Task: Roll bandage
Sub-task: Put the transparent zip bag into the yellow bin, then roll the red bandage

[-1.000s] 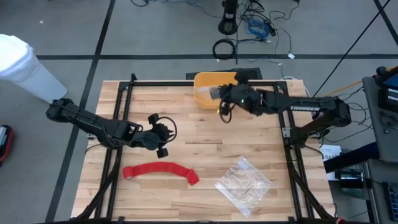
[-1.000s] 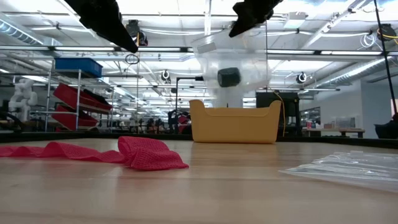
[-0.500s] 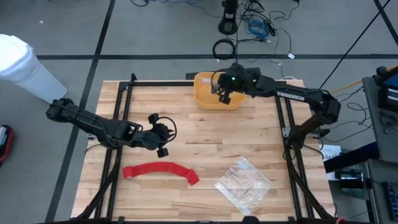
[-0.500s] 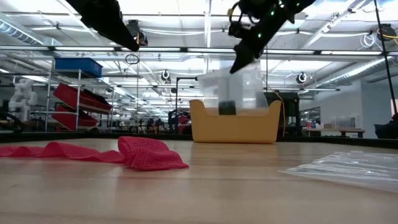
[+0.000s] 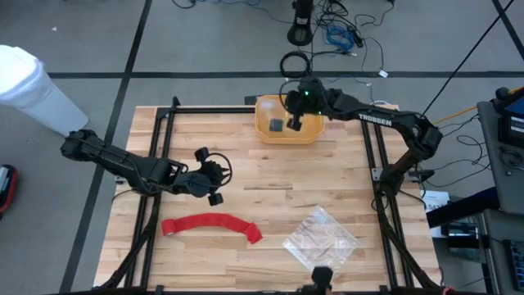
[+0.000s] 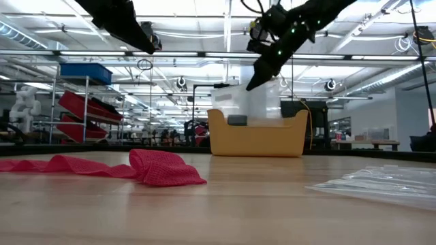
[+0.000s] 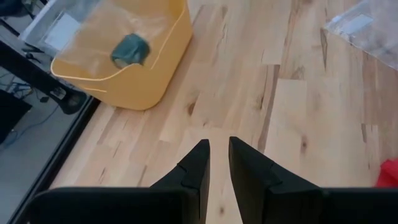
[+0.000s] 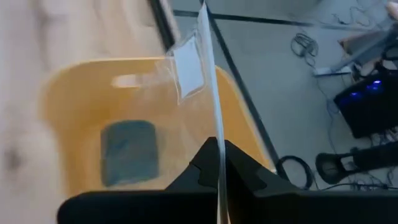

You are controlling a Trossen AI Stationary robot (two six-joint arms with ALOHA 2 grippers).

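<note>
The red bandage (image 5: 211, 224) lies unrolled as a loose band on the near left of the table, its right end bunched up (image 6: 163, 170). Above the table, just beyond it, my left gripper (image 7: 219, 155) hangs with a narrow gap between its fingers and nothing in it. At the far edge my right gripper (image 5: 292, 121) is over the yellow bin (image 5: 286, 138), shut on a clear plastic bag (image 6: 245, 105). That bag holds a dark grey-green lump (image 8: 129, 152). My right gripper pinches an edge of the clear bag (image 8: 217, 149) between its two fingers, coming slanting down from above. The bag hangs below the fingers with its lower part and the dark lump (image 6: 237, 120) inside the yellow bin.
A second clear crinkled bag (image 5: 321, 238) lies flat on the near right of the table. Black frame rails (image 5: 155, 164) run along both table sides. Bare wood lies between the bandage and the bin.
My right gripper has swung toward the table's far edge and gone down over the yellow bin, staying shut on the clear bag. The bag, first held well above the bin, now hangs into it.
</note>
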